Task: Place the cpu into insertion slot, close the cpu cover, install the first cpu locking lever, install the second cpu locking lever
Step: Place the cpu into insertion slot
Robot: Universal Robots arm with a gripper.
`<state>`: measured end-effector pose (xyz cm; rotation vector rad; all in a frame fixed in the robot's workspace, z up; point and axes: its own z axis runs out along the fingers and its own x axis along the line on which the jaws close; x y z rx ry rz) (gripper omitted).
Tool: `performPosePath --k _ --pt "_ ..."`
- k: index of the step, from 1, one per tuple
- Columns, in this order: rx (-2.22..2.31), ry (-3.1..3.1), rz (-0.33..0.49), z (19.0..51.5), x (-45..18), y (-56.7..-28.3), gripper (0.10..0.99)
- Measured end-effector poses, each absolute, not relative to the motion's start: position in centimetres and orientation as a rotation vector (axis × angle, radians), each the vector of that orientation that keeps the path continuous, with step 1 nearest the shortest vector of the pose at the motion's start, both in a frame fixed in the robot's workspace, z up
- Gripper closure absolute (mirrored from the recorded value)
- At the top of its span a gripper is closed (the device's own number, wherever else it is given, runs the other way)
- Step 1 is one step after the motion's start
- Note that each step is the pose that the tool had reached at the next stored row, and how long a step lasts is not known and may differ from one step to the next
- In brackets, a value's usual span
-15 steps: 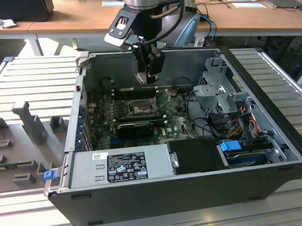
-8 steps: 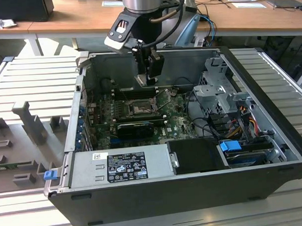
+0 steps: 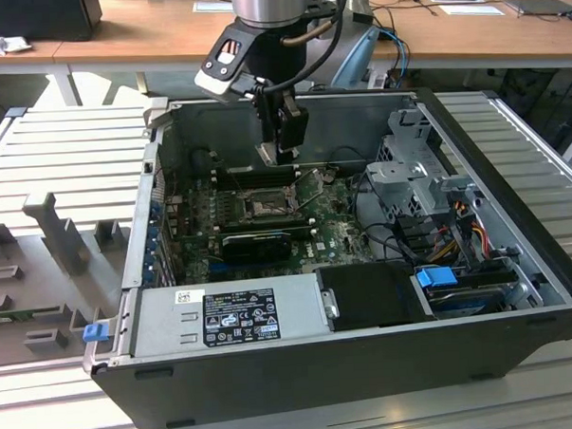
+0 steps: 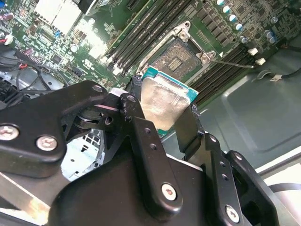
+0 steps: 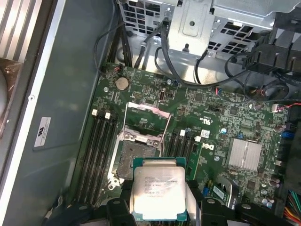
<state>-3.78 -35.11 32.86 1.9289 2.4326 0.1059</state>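
My gripper (image 3: 280,156) hangs inside the open computer case, shut on the cpu (image 3: 269,154). In both wrist views the cpu (image 4: 162,99) (image 5: 160,190) is a pale grey square chip on a green edge, pinched by its sides between the black fingers (image 4: 136,108). It is held in the air above the motherboard, apart from the insertion slot (image 5: 130,157) (image 4: 178,54), which lies open and bare just beyond it. The cpu cover (image 5: 146,108) stands swung up at the slot's far edge. A thin locking lever (image 4: 231,62) sticks out beside the slot.
Memory slots (image 5: 99,150) flank the socket on both sides. A long black card (image 3: 257,240) lies across the board near the power supply (image 3: 224,317). A metal drive cage (image 3: 412,176) with cable bundles (image 5: 254,87) stands on the exterior view's right. Case walls (image 3: 291,114) close in the space.
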Motion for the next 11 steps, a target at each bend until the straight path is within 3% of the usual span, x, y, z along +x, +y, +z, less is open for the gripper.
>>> performPosePath --k 11 --pt "1.978 2.391 0.105 32.50 -3.78 -35.11 0.561"
